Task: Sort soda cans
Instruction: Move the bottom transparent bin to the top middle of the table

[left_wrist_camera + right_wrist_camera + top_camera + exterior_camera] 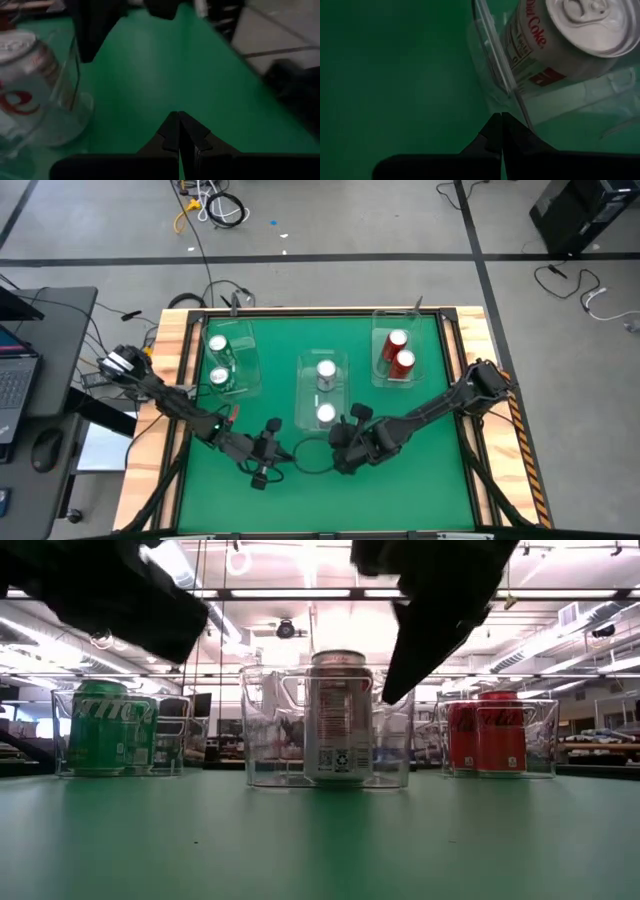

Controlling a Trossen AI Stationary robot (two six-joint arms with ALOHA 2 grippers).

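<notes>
All six cans look sorted: two green cans point(219, 360) in left clear tray point(244, 345), two silver cans point(326, 390) in middle tray, two red cans point(398, 354) in right tray. Left gripper point(262, 463) & right gripper point(345, 442) both pinched shut, holding nothing. We'd push middle tray back in line w/ the other trays.

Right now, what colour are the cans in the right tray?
Red, both cans; clearest in the low view.

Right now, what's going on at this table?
The soda cans look sorted: two green cans in the left tray, two silver cans in the middle tray, two red cans in the right tray. The left gripper and right gripper sit shut and empty on the near side of the table.
</notes>
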